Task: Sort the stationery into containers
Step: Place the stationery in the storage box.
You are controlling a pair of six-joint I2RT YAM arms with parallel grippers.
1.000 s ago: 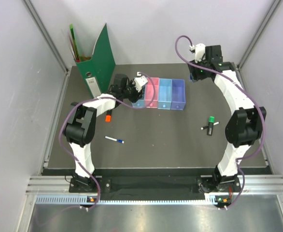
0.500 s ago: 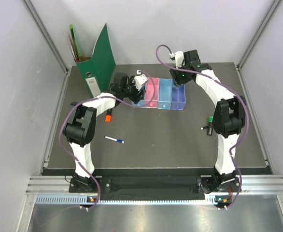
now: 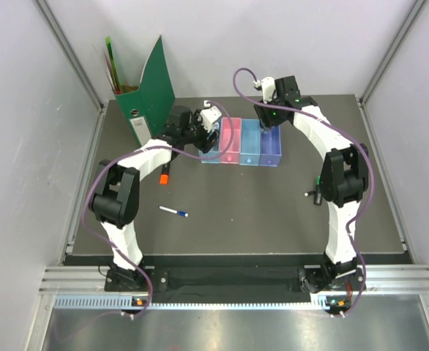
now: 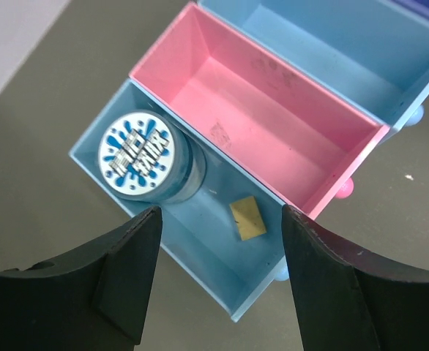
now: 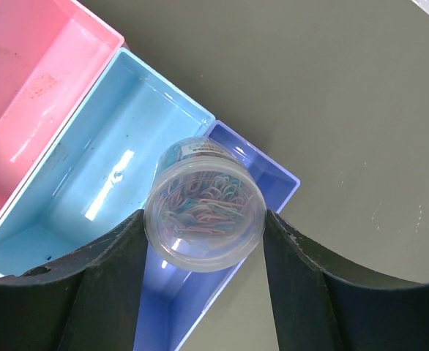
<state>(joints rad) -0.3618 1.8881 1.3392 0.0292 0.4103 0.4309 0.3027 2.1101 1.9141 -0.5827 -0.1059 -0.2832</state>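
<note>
Dark grey surface (image 3: 236, 212), two white arms reaching to its far side. Biggest change: the right arm (image 3: 313, 131), a second ago folded back over the far right corner, has swung inward. The right pincer (image 5: 203, 223) now hangs over one end of the purple rectangular plastic tray (image 5: 273, 174), last in the row of four. Its fingers pinch a clear round tub of coloured paper clips (image 5: 203, 205). From the wrist view the tub overlaps the wall shared with the light blue rectangular tray (image 5: 105, 146), and it looks carried, not set down. The left arm (image 3: 145, 153) has barely shifted. The left pincer (image 4: 219, 219) is spread wide and empty above the blue rectangular plastic tray (image 4: 207, 270). A round tub with a blue-and-white splash label (image 4: 137, 153) sits at one end of that tray, a small tan square (image 4: 247, 219) near it. The pink rectangular tray (image 4: 273, 110) shows nothing inside. Reading: one round item is sorted and the second is about to be released. It wants centring over the purple tray first, or it may catch the dividing wall. Loose on the surface: orange-and-black highlighter (image 3: 164, 174) beside the left arm, white pen with blue cap (image 3: 173, 212) nearer the bases, and black green-capped marker (image 3: 315, 195), now partly hidden behind the right arm's elbow.
</note>
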